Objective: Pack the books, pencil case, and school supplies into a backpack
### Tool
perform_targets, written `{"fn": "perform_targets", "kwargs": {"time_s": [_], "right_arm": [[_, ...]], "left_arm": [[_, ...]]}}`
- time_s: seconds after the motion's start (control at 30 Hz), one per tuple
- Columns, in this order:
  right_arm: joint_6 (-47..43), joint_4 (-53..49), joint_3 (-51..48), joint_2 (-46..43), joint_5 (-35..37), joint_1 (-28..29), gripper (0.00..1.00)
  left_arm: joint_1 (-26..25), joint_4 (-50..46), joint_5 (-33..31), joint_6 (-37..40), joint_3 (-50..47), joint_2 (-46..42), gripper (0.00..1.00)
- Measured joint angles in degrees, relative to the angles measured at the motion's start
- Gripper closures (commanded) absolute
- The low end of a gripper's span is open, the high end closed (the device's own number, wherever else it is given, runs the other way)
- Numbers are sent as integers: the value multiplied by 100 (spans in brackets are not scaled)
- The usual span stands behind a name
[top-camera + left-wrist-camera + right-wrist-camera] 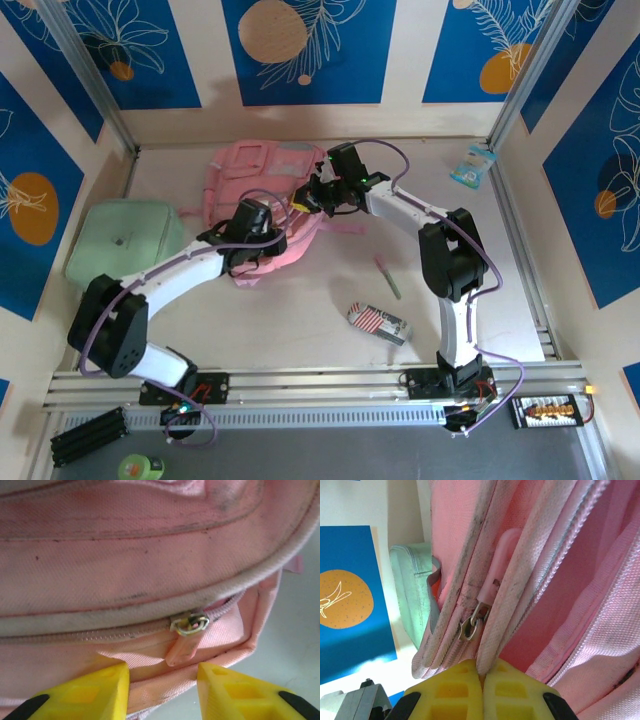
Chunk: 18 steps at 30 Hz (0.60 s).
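Right, from overhead the pink backpack lies flat, and both arms reach over it: my left claw at its near edge, my right claw at its right side. The pencil case and green pen wait on the table, well off the backpack's near right corner.

On the left wrist camera, the fingers stand partly apart and hold nothing, with the zipper pull just beyond the gap. I'd ease forward until the tab sits between the pads, then close.

On the right wrist camera, that claw is pinched tight on a fold of the backpack beside a metal slider. I judge it should hold that fabric taut while the left drags along the teeth, not across them.
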Motion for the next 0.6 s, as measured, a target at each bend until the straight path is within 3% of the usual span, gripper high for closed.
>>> {"fn": "perform_targets", "kwargs": {"time_s": [0.4, 0.47, 0.6], "right_arm": [[-90, -109, 127, 35, -48, 0, 95], [-90, -109, 127, 35, -52, 0, 96], [-90, -111, 127, 35, -57, 0, 96]], "left_arm": [[-4, 254, -57, 17, 109, 79, 56], [-4, 282, -76, 15, 114, 83, 60], [-4, 280, -256, 15, 153, 210, 78]]}}
